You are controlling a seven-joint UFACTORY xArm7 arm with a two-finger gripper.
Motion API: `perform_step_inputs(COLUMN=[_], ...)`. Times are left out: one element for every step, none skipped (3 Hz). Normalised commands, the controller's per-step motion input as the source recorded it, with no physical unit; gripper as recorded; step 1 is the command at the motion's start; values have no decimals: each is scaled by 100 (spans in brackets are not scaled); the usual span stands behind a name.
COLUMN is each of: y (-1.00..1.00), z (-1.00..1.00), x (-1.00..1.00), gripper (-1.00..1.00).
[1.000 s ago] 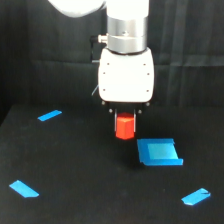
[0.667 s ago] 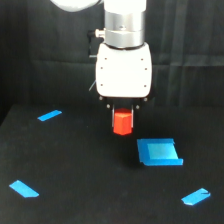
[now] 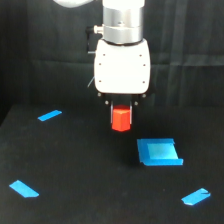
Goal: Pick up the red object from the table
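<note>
The red object (image 3: pixel 121 119) is a small red-orange block held between the fingers of my gripper (image 3: pixel 121 114), under the white gripper body. It hangs above the black table (image 3: pixel 80 170), clear of the surface. The gripper is shut on it. The block's upper part shows between the fingers.
A flat blue square piece (image 3: pixel 158 151) lies on the table to the exterior view's right of the block. Blue tape strips lie at the left back (image 3: pixel 49 115), the left front (image 3: pixel 24 188) and the right front (image 3: pixel 195 197). A black curtain hangs behind.
The gripper has risen with the red block in it, lifting it higher above the table. The blue piece and tape strips have not moved.
</note>
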Motion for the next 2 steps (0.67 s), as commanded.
perform_step_inputs(y=[9,-1], z=[25,10], x=[0,-3], gripper=[-95,-100])
